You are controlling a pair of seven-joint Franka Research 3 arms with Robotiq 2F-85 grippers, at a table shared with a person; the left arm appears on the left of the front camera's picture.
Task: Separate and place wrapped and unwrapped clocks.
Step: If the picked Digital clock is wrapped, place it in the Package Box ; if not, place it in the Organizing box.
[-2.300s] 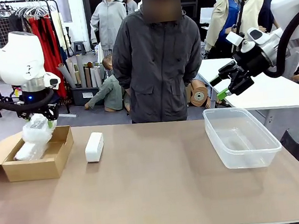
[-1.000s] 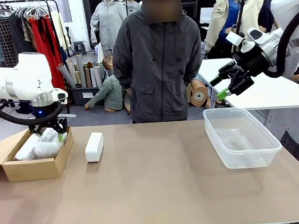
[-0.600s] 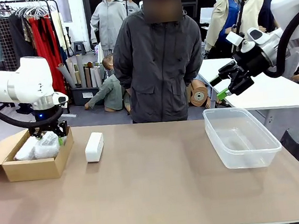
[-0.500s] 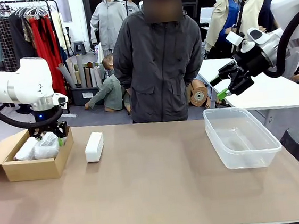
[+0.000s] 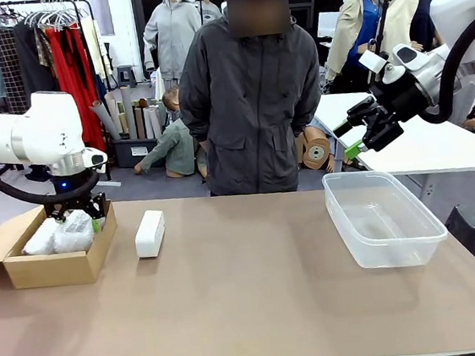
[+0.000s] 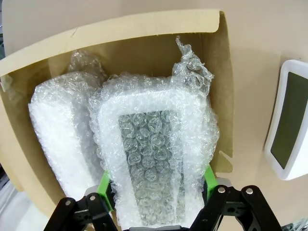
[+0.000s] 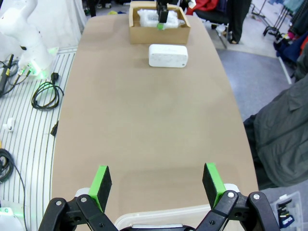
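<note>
Placement seems to be finishing: in front, the left end effector (image 5: pixel 76 215) is reaching into the cardboard box (image 5: pixel 60 266). Left wrist view: a wrapped clock (image 6: pixel 151 159) is lying between the pads (image 6: pixel 105 185), beside the other wrapped clock (image 6: pixel 55 130); I cannot tell whether it is clamped. Right wrist view: the right end effector (image 7: pixel 156 180), fingers apart, is idling; the bare clock (image 7: pixel 167 55) on the table (image 7: pixel 144 120) probably needs fetching next.

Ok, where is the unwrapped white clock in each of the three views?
Front view: bare clock on the table, just right of the cardboard box.
Left wrist view: at the right edge, outside the box.
Right wrist view: near the top, just below the box.
Shared landmark: the cardboard box.
</note>
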